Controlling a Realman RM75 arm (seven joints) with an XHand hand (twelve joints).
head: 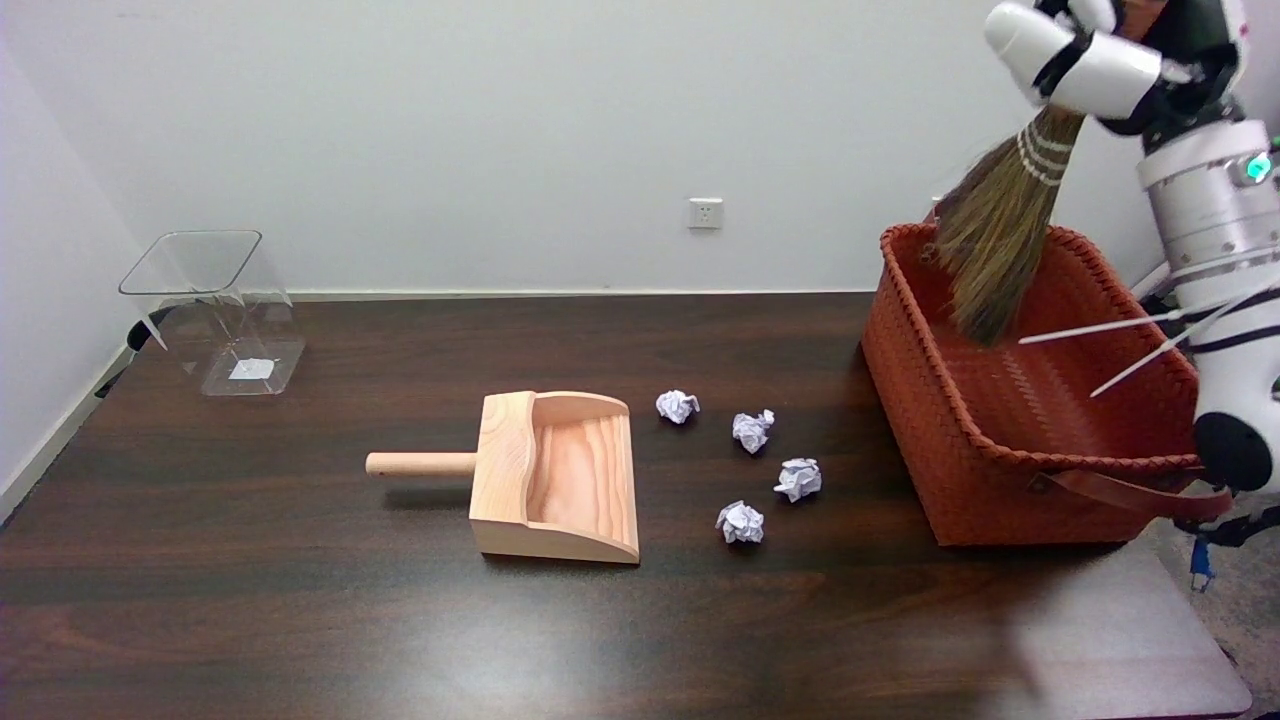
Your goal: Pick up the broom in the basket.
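My right hand (1095, 60) is at the top right corner of the head view, high above the table, gripping the broom by its handle. The broom (1000, 230) is a straw whisk with white binding near the top. It hangs tilted, bristles down and to the left. The bristle tips dip just inside the far left part of the basket (975, 480), apart from its floor as far as I can tell. The basket is a woven orange-red tub with a leather strap on its near side. It stands at the table's right end with nothing else visible inside.
A wooden dustpan (555, 475) lies mid-table, its handle pointing left. Several crumpled paper balls (752, 430) lie between dustpan and basket. A clear plastic bin (215, 310) stands at the far left. My right forearm (1225, 300) rises beside the basket's right wall.
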